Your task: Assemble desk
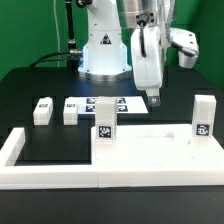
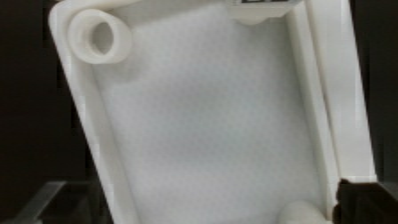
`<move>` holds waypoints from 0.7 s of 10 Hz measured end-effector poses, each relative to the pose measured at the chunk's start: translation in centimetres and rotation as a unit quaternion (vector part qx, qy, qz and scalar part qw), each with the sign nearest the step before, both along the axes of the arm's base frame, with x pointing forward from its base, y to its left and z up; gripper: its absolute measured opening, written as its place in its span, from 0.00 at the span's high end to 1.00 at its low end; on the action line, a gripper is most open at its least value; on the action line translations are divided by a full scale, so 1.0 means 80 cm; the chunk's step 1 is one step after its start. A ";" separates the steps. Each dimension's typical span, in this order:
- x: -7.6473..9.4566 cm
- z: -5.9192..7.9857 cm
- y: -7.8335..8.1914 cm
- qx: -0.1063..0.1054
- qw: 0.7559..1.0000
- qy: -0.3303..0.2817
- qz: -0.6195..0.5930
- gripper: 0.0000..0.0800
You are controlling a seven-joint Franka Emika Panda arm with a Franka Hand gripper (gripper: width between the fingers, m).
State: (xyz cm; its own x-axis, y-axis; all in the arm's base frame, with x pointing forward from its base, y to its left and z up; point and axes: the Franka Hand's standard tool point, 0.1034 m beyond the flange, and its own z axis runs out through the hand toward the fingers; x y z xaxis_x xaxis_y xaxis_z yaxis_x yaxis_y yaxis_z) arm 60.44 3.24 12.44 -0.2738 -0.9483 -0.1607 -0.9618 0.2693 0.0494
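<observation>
The white desk tabletop lies flat against the front fence, raised edges up. Two tagged legs stand upright on it, one at the corner on the exterior view's left and one at the right. Two more legs lie loose on the black table further left. My gripper hangs open above the tabletop's back edge, holding nothing. In the wrist view the tabletop fills the picture, with a round socket in one corner. The dark fingertips show either side of my gripper.
The marker board lies behind the tabletop, in front of the robot base. Low white bars fence the workspace along the front and the exterior view's left.
</observation>
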 end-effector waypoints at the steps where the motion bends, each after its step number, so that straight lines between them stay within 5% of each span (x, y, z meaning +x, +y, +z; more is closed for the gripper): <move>1: -0.001 -0.002 0.000 0.000 1.000 0.001 0.001 0.19; 5: -0.062 -0.061 -0.023 -0.049 0.997 -0.033 0.049 0.19; 7: -0.079 -0.086 -0.018 -0.068 0.995 -0.039 0.063 0.19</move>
